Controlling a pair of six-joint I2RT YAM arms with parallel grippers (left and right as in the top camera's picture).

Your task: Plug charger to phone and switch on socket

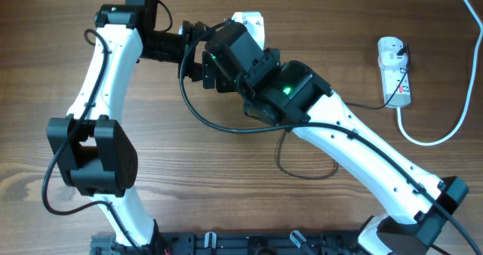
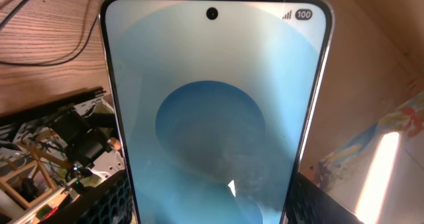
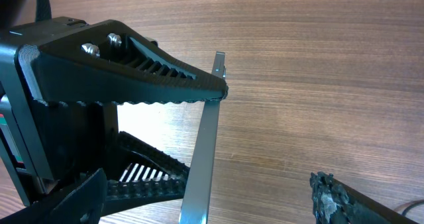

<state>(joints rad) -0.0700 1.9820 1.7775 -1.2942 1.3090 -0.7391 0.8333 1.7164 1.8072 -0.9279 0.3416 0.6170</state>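
The phone (image 2: pixel 212 111) fills the left wrist view, cyan-blue screen facing the camera. My left gripper (image 2: pixel 209 201) is shut on its lower sides and holds it above the table at the back centre (image 1: pixel 250 21). In the right wrist view the phone shows edge-on as a thin silver strip (image 3: pixel 202 158) clamped by the left fingers. My right gripper (image 3: pixel 207 197) is open, one finger on each side of that strip. The black charger cable (image 1: pixel 226 127) loops across the table towards the socket (image 1: pixel 394 72). Its connector tip is hidden.
A black plug sits in the socket's outlet (image 1: pixel 400 53). A white cord (image 1: pixel 453 96) curves off the socket to the right edge. The cable's second loop (image 1: pixel 302 170) lies under the right arm. Black rail (image 1: pixel 249 244) along the front.
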